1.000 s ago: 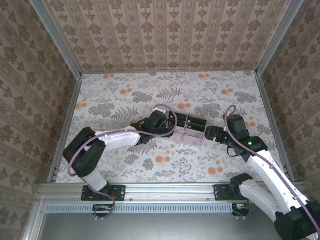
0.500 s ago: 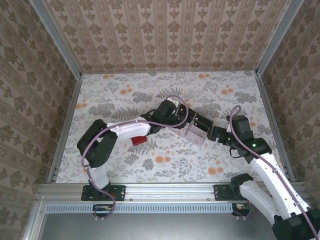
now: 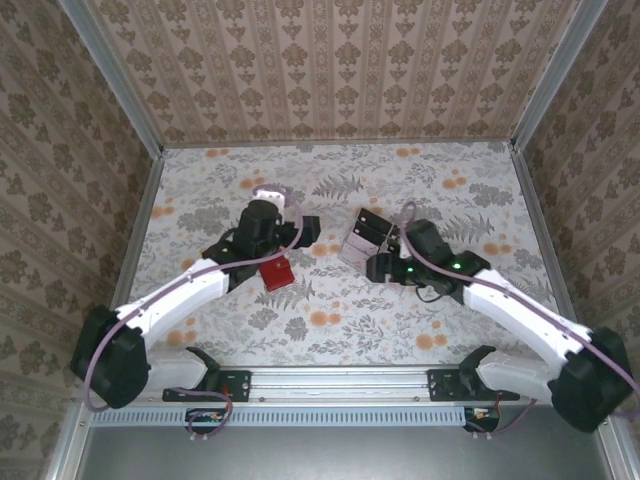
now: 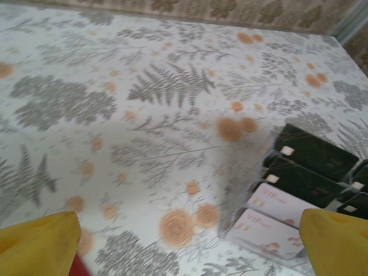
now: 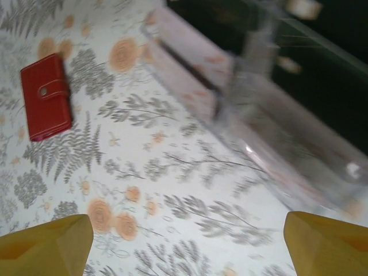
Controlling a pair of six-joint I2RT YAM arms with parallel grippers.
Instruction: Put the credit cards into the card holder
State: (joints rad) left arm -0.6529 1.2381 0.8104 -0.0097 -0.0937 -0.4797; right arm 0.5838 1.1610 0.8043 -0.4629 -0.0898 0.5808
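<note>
1. Left pincer (image 4: pixel 187 233) swung back off the clear tray (image 4: pixel 233 192), right pincer (image 5: pixel 184 237) moved in; both released, empty.
2. Credit cards (image 4: pixel 305 181) sit in tray; card holder (image 5: pixel 46 96) closed on counter (image 3: pixel 330 335), apart.
3. We judge first pick pending: nip one card edge, open holder.

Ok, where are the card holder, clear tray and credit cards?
card holder (image 5: pixel 49 109): right wrist view, red cover.
clear tray (image 5: pixel 279 167): right wrist view, near wall.
credit cards (image 4: pixel 310 150): left wrist view, black card's face.

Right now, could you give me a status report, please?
Left hand, right hand open, empty. Card holder closed on table. Cards in clear tray. Nothing blocking.
</note>
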